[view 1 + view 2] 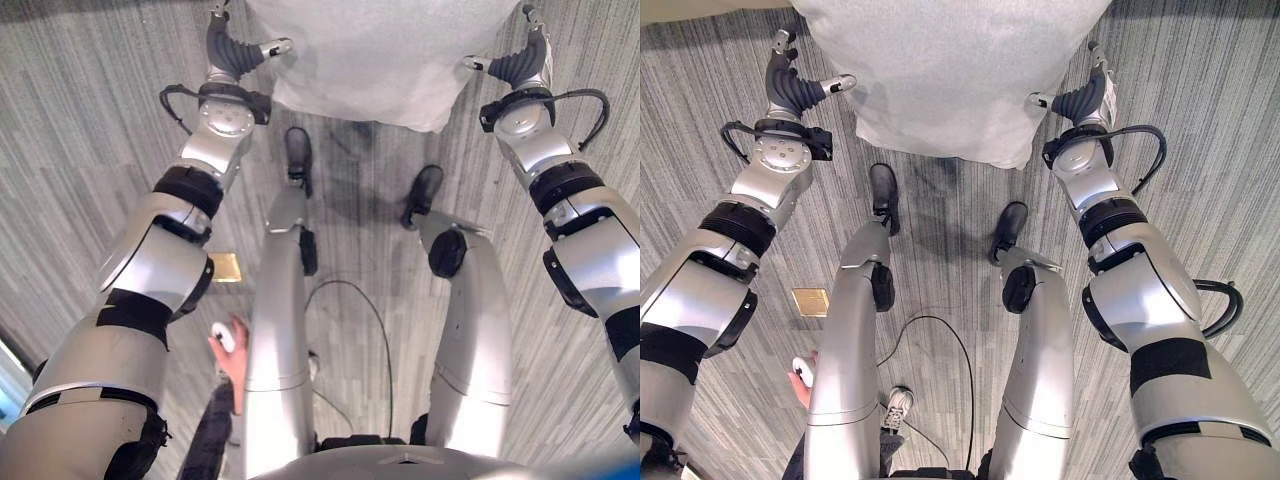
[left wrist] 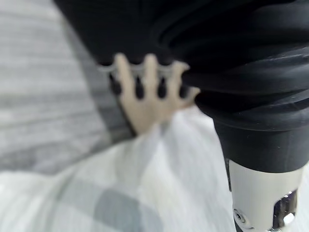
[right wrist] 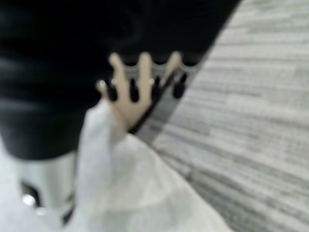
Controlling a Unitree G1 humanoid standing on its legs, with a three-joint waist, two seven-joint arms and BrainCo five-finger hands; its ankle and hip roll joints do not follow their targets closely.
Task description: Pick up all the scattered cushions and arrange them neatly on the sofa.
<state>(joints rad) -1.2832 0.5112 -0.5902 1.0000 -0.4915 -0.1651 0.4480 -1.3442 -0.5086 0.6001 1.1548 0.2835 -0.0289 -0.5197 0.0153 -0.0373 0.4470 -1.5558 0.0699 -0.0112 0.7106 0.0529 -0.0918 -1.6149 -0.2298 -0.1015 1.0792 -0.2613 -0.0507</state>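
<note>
A: Left hand (image 1: 790, 85) sat at one side edge of the large pale grey fabric cushion (image 1: 950, 75), thumb pointing inward against the cloth. Its own wrist view showed the fingers (image 2: 145, 92) lying straight along the cushion's side, not curled.

B: Right hand (image 1: 1085, 95) was at the opposite edge, mirrored. Fingers (image 3: 130, 92) also straight and clear of the fabric. So both hands were open-fingered, with the cushion between them.

A: Cushion position: above the grey striped carpet floor (image 1: 1200, 150), out in front, its lower corner hanging between the two wrists.

B: Other entries: small square brass-coloured floor plate (image 1: 810, 301) set in the carpet to the left. A person's hand (image 1: 232, 352) with a small white object (image 1: 224, 337) in it showed low in the head views.
</note>
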